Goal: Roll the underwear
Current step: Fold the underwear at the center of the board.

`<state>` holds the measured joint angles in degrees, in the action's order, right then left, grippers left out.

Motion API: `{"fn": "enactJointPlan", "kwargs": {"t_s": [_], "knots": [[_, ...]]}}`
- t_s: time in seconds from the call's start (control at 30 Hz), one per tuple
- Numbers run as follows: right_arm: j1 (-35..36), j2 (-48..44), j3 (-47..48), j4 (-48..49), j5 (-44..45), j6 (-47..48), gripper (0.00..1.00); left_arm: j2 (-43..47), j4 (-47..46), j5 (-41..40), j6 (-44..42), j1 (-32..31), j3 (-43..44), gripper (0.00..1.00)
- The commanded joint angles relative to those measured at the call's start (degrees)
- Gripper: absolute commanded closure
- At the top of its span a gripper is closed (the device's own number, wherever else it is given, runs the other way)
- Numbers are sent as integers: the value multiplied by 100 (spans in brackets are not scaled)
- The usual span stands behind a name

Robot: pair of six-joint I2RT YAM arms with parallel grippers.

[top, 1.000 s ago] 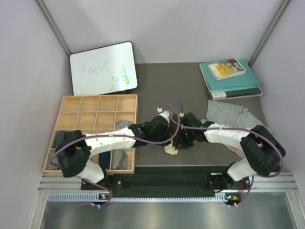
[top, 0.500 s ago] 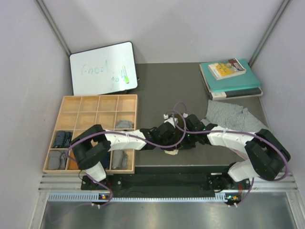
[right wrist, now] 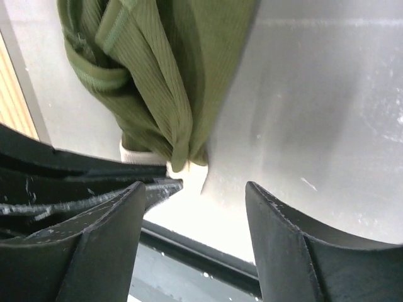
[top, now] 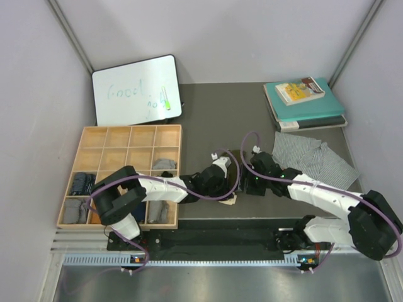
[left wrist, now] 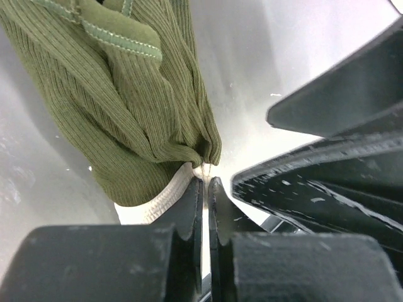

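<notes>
One of two holds has just been let go: the right gripper (right wrist: 192,204) is now spread wide beside the olive green underwear (left wrist: 145,107), which is kept bunched near the front edge of the counter (top: 208,113), pinched at its cream waistband (left wrist: 157,201) by the tightly closed left gripper (left wrist: 204,185), so the roll is judged far from finished

I see olive underwear (left wrist: 138,94), ribbed green with a cream waistband. The tray (top: 131,128) is pale wood. Right of the tray lies patterned underwear (top: 308,157) in fine grey and white, and far right of the tray are teal books (top: 312,106). The counter (top: 214,119) is dark grey. The left end effector (left wrist: 206,182) and right end effector (right wrist: 195,189) are black.
</notes>
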<state>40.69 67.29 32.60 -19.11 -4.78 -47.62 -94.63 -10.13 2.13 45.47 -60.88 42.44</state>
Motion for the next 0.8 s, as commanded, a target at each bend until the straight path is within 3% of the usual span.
{"fn": "enactJointPlan", "kwargs": {"t_s": [0.0, 0.23, 0.37, 0.47, 0.57, 0.6, 0.67, 0.73, 0.77], "knots": [[-113, 292, 36, 566, 47, -73, 35, -47, 187, 332, 93, -64, -306, 100], [-149, 846, 18, 1041, -120, -99, 37, 32, 187, 306, 120, -73, -385, 100], [-140, 1137, 45, 1173, -243, -81, 44, 67, 152, 270, 128, -73, -420, 100], [-149, 1277, 36, 1147, -261, -37, 53, 94, 134, 235, 120, -73, -438, 100], [-149, 1375, -17, 1138, -269, -2, 77, 199, 169, 156, 111, -73, -438, 99], [-149, 1427, -25, 1129, -278, 7, 90, 234, 248, 69, 111, -73, -429, 94], [-140, 1489, -26, 1103, -252, 24, 100, 418, 380, -37, 111, -73, -350, 69], [-149, 1550, -26, 1059, -199, 50, 100, 707, 643, -160, 93, -64, -280, 51], [-157, 1559, -17, 1041, -182, 77, 100, 822, 774, -421, 102, -64, -245, 35]]}}
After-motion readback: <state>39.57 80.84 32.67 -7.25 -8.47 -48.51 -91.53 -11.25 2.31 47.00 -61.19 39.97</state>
